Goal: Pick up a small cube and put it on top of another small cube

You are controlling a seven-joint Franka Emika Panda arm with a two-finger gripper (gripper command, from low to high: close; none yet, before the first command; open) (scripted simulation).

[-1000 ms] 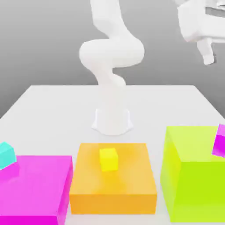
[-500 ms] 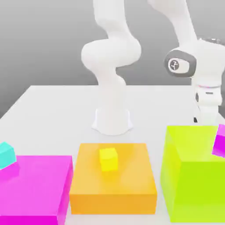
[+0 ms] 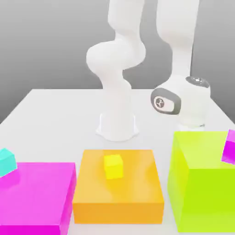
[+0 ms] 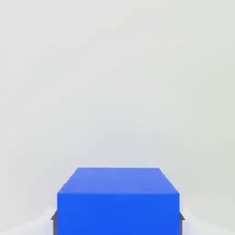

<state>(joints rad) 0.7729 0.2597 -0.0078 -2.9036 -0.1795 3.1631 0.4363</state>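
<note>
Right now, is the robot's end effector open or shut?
Shut on the blue cube: in the hand view, the end effector's dark fingers press both of its sides.

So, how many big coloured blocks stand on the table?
3: a magenta block at the exterior view's left, an orange block in the middle, a lime block at the right. More may hide outside the frame.

ext cam low, faces arm [image 3: 120,69]; hand cam close above table [image 4: 117,82].
</note>
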